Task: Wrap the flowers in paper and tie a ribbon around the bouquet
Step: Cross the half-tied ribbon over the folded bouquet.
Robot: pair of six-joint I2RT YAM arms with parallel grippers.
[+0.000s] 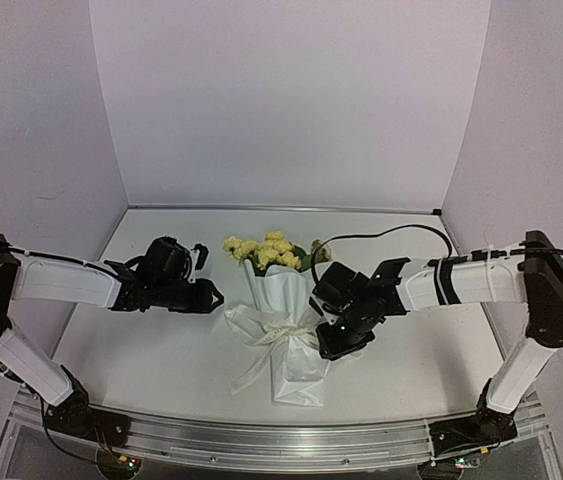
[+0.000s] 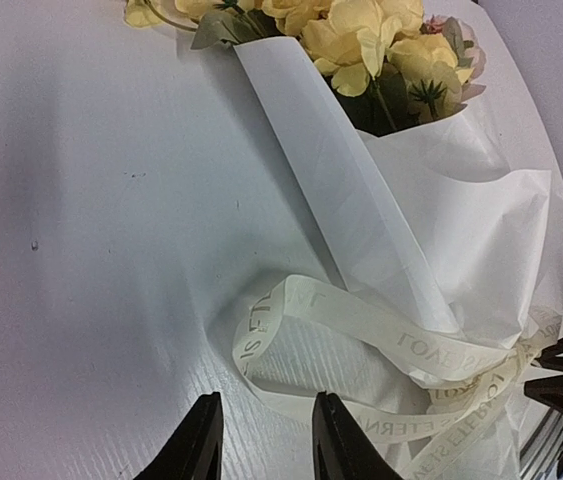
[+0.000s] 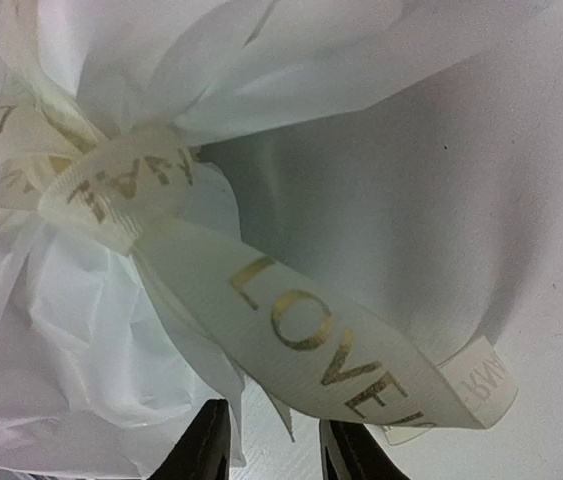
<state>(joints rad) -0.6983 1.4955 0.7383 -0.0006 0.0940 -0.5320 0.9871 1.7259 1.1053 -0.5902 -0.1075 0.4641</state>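
Note:
The bouquet lies mid-table: yellow flowers (image 1: 264, 250) stick out of a white paper (image 1: 286, 295) cone with a cream ribbon (image 1: 273, 335) bow at its waist. My left gripper (image 1: 217, 297) sits just left of the cone. In its wrist view the left gripper (image 2: 266, 430) is open over bare table, with the left ribbon (image 2: 291, 310) loop right in front of its fingertips. My right gripper (image 1: 329, 348) is at the bow's right side. From its wrist, the right gripper (image 3: 276, 440) stands open with nothing between the jaws, the "LOVE" ribbon (image 3: 311, 335) loop crossing just ahead of them beside the knot (image 3: 111, 185).
The white table (image 1: 141, 350) is walled by lilac panels at the back and sides. A black cable (image 1: 391, 235) loops behind the right arm. A ribbon tail (image 1: 251, 370) trails toward the front edge.

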